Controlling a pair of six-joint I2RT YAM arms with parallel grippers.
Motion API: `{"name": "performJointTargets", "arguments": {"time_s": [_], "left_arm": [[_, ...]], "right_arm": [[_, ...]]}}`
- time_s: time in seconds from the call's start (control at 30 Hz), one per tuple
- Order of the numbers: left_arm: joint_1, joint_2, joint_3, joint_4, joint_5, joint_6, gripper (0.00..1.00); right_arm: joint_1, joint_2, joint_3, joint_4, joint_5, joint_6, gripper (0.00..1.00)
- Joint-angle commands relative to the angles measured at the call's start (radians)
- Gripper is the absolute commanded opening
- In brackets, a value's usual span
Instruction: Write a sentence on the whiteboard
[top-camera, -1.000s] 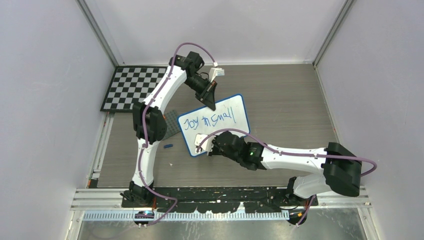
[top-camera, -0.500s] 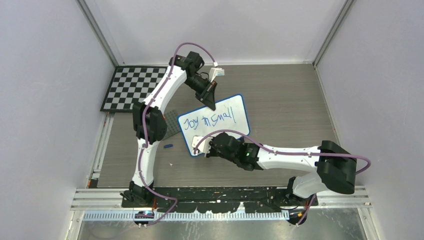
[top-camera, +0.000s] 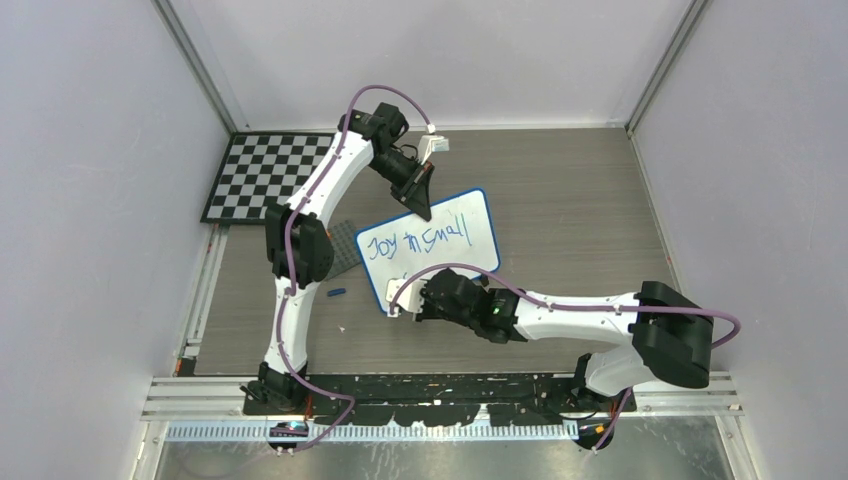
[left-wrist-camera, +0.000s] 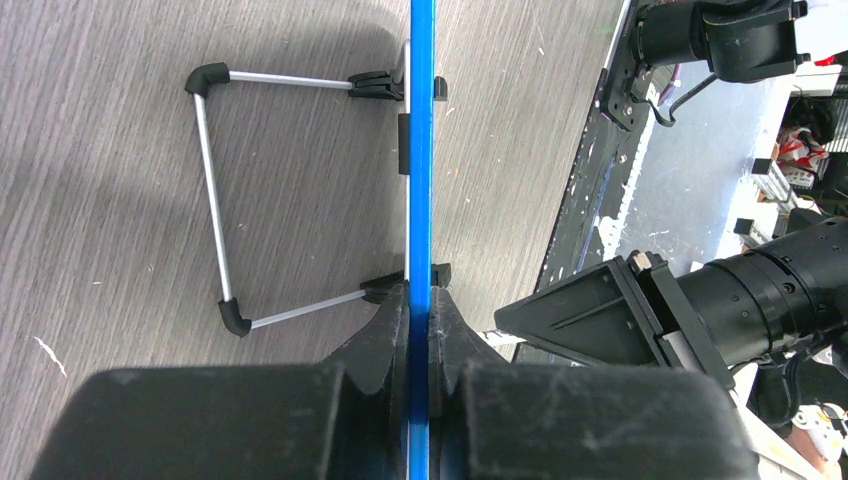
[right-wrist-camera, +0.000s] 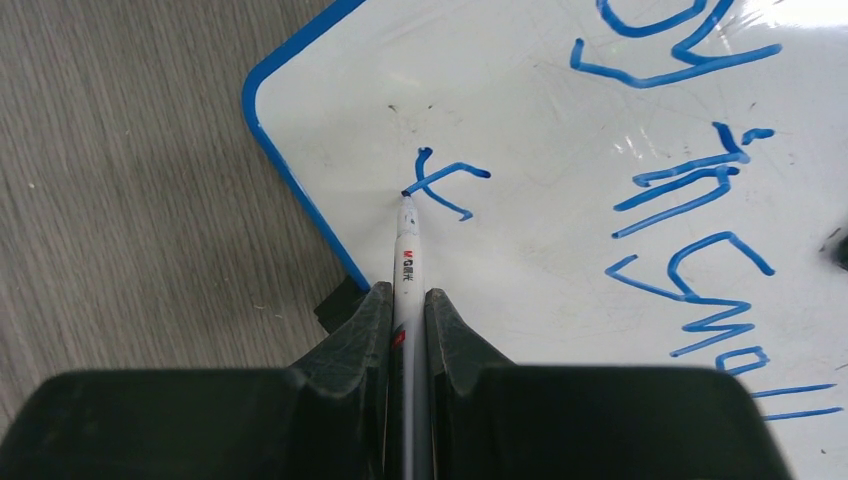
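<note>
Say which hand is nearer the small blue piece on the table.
Right. The right hand works close beside the small blue piece; the left hand grips the blue-framed whiteboard's far edge.

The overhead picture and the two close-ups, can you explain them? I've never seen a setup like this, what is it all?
Two robot arms are bolted at the near edge of a table. The wide picture looks down from above; each close-up comes from a camera on one wrist. The left gripper is shut on the edge of the whiteboard, steadying it. The right gripper is shut on a marker, its tip at a lone mark below the blue words "Joy in small". A checkerboard, a grey studded plate and a small blue piece also lie on the table.
</note>
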Motion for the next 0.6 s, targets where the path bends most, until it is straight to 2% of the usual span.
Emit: {"name": "performJointTargets", "arguments": {"time_s": [0.0, 0.57], "left_arm": [[-0.052, 0.055, -0.044, -0.054, -0.067, 0.003, 0.00], [-0.055, 0.046, -0.055, -0.050, -0.069, 0.000, 0.00]], "right_arm": [[0.001, -0.030, -0.012, -0.025, -0.012, 0.012, 0.00], [-0.001, -0.112, 0.040, -0.073, 0.060, 0.006, 0.00]]}}
